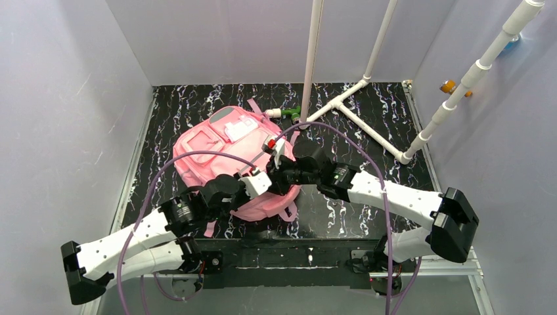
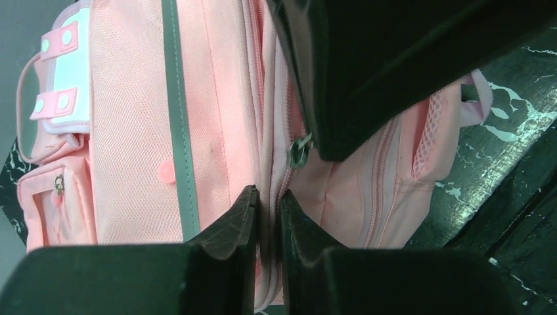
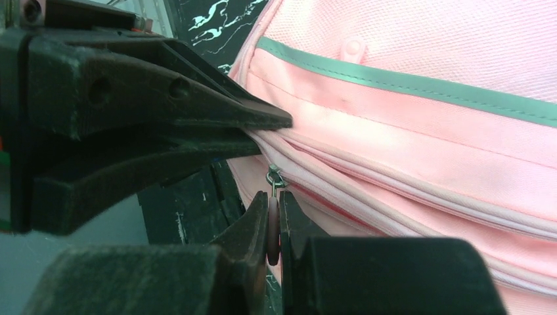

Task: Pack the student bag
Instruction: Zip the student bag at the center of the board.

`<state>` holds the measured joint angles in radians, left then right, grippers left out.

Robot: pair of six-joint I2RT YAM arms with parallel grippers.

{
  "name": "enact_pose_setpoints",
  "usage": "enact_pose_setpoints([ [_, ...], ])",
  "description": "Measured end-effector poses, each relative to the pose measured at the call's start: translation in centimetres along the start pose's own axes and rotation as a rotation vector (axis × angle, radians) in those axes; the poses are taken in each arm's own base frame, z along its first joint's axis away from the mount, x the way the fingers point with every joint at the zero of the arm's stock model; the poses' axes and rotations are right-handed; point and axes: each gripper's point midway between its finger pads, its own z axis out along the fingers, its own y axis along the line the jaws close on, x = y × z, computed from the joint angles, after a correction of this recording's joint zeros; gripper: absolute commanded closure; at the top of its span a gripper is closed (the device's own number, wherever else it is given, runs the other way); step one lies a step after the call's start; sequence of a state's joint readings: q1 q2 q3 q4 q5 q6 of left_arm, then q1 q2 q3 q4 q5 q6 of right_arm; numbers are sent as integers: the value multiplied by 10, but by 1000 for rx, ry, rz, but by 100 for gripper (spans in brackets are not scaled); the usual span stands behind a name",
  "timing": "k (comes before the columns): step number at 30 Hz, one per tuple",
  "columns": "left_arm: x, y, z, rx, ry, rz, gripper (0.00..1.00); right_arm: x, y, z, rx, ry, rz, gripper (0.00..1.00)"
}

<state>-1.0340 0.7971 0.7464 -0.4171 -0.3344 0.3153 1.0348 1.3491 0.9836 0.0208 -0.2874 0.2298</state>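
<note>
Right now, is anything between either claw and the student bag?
Nothing visible stands between. The left claw pinches fabric of the student bag beside its zipper; the right claw is shut on the zipper pull.

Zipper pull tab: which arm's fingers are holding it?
The right arm's fingers clamp the pink pull tab; the left arm's fingers pinch only the student bag fabric beside the zipper.

Pale lavender walls point(image 1: 66, 98) enclose a black tabletop point(image 1: 190, 111) (white-veined), white pipes point(image 1: 314, 52) at the back.
</note>
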Motion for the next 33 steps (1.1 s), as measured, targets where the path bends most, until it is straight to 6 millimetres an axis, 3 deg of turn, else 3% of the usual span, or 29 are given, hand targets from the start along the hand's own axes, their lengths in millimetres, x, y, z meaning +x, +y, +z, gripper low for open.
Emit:
enact_pose_setpoints([
  [4, 7, 6, -14, -23, -13, -8, 100, -8, -17, -14, 19, -1, -30, 99],
  [10, 19, 15, -31, -55, 28, -19, 100, -12, -77, -56, 64, 24, -17, 99],
  [14, 17, 16, -35, -54, 35, -17, 100, -6, -101, -67, 35, 42, -2, 99],
  [15, 19, 16, -36, -52, 38, -14, 90, -5, -101, -67, 16, 48, 2, 99],
  [18, 25, 17, -45, -48, 50, -13, 41, -6, -90, -63, -33, 50, -3, 99],
  [19, 29, 18, -51, -46, 62, -13, 30, -6, -84, -60, -48, 50, -11, 99],
  [21, 34, 21, -63, -44, 78, -32, 20, -8, -75, -56, -56, 47, -14, 99],
  [24, 25, 21, -81, 1, 44, -74, 21, -6, -62, -51, -63, 40, -2, 99],
  [27, 0, 16, -87, 76, 9, -92, 25, -4, -50, -45, -71, 41, 19, 99],
  [30, -24, 5, -75, 154, 7, -88, 30, -6, -36, -38, -88, 37, 25, 99],
  [33, -40, -7, -51, 207, 33, -83, 30, -9, -25, -33, -102, 24, 35, 99],
])
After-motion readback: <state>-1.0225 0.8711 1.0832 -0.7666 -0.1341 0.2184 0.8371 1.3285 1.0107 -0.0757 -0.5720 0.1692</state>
